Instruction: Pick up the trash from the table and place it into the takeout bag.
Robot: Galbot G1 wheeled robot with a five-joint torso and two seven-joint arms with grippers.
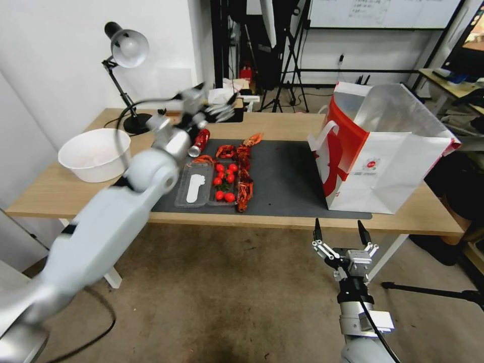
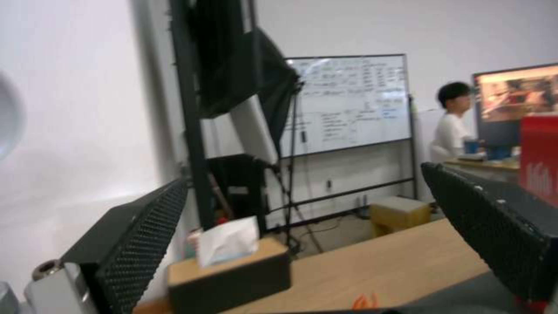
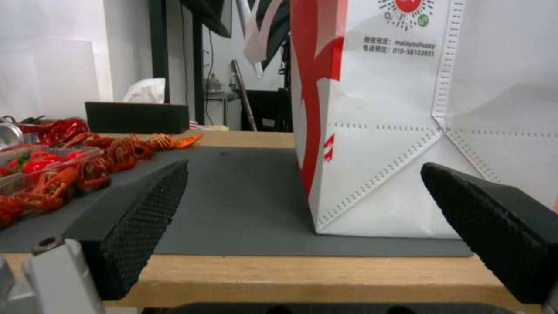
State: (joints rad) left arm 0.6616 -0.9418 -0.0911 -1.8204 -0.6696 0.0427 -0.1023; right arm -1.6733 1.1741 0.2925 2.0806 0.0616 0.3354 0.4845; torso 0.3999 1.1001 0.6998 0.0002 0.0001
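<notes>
red can (image 1: 200,142) just below left fingers (image 1: 225,110)

The takeout bag (image 3: 401,131) carries the printed number "010-58103931" beneath a red round logo (image 3: 407,5).

Your left tool (image 1: 222,108) hovers over bench (image 1: 60,191) far side above red can (image 1: 200,142); right tool (image 1: 341,232) waits open, near takeout bag (image 1: 388,171).

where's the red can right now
In the head view the crushed red can lies on the dark grey mat at its far left corner, just beyond the clear tray and below the left gripper.
</notes>
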